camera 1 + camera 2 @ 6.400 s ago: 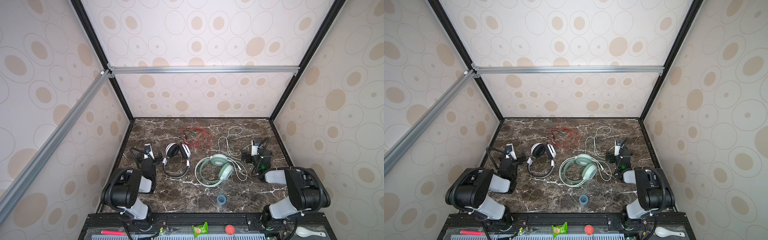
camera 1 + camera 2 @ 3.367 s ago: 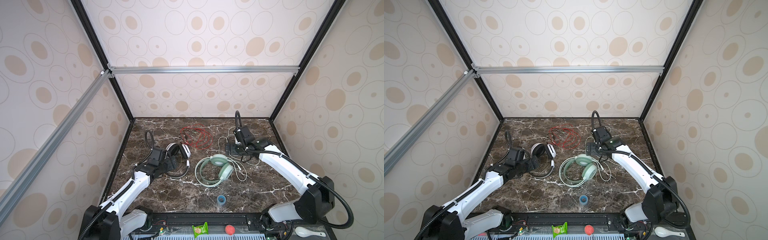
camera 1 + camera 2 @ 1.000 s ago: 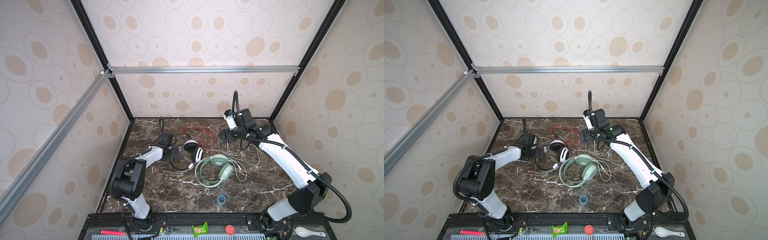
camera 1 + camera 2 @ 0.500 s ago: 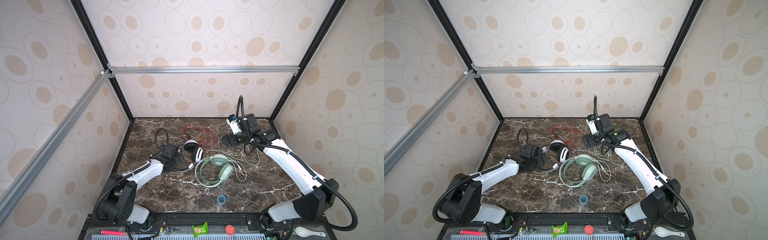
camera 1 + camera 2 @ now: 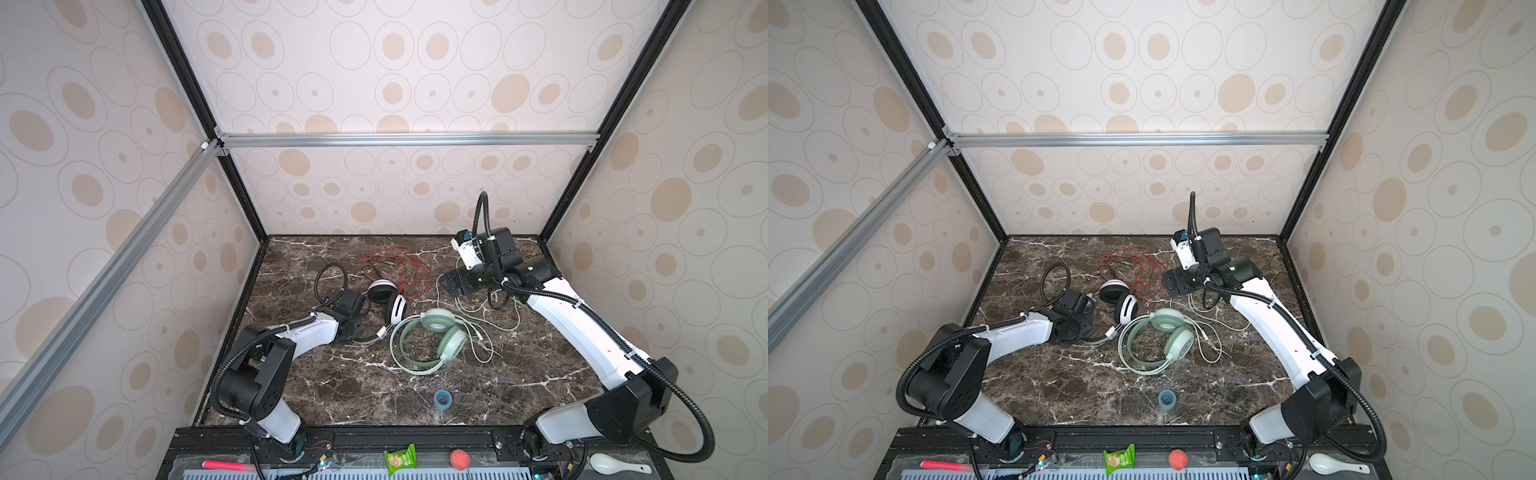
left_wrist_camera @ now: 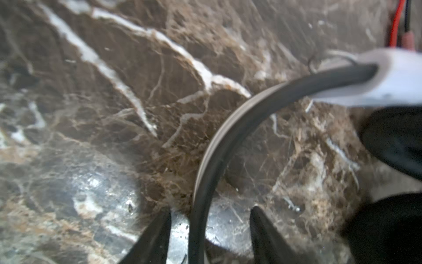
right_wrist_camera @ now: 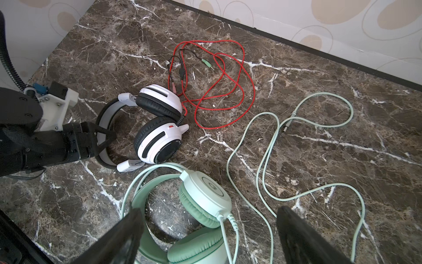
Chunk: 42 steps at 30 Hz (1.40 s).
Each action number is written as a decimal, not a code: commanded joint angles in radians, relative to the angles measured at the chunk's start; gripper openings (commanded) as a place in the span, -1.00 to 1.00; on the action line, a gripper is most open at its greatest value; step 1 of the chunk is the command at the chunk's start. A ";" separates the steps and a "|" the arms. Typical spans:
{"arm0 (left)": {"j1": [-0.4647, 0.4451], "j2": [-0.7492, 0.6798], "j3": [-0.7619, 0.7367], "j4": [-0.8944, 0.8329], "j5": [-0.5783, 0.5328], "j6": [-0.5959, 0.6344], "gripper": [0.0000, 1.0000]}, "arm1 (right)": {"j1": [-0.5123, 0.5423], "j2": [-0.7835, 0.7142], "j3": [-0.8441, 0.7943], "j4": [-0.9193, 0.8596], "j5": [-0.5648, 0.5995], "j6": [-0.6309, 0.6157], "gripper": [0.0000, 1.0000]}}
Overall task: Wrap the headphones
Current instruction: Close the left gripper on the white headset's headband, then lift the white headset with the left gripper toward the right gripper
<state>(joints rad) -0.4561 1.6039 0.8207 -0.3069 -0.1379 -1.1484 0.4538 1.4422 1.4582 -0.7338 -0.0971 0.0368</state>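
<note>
Overhead only: blue roll (image 5: 443, 399) near headphones (image 5: 432, 340)

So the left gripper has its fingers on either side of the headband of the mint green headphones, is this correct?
Not quite. The right wrist view shows the left gripper with its fingers on either side of the headband of the white-and-black headphones, not the mint green headphones.

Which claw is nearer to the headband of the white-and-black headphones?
Left. The left claw straddles the headband, its jaws either side; the right claw hovers farther off, near the mint green headphones.
</note>
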 commanded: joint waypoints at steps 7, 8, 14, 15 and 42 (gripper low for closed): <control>-0.009 0.048 0.049 -0.072 -0.090 0.017 -0.69 | -0.008 -0.017 -0.022 -0.007 -0.006 -0.001 0.88; -0.007 0.048 0.055 -0.077 -0.100 0.026 -0.78 | -0.008 -0.021 -0.022 -0.007 -0.007 0.000 0.88; -0.003 0.031 0.160 -0.169 -0.220 0.143 -1.00 | -0.019 -0.054 -0.020 -0.043 0.021 0.000 0.92; 0.003 0.019 0.181 -0.182 -0.238 0.176 -1.00 | -0.022 -0.061 -0.021 -0.051 0.025 -0.001 0.94; 0.047 -0.288 0.744 -0.357 0.012 0.908 -1.00 | -0.148 -0.247 -0.277 0.466 -0.658 -0.057 0.85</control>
<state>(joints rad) -0.4099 1.3132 1.4948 -0.6441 -0.1654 -0.2642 0.3080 1.1999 1.2022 -0.3370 -0.6861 -0.0196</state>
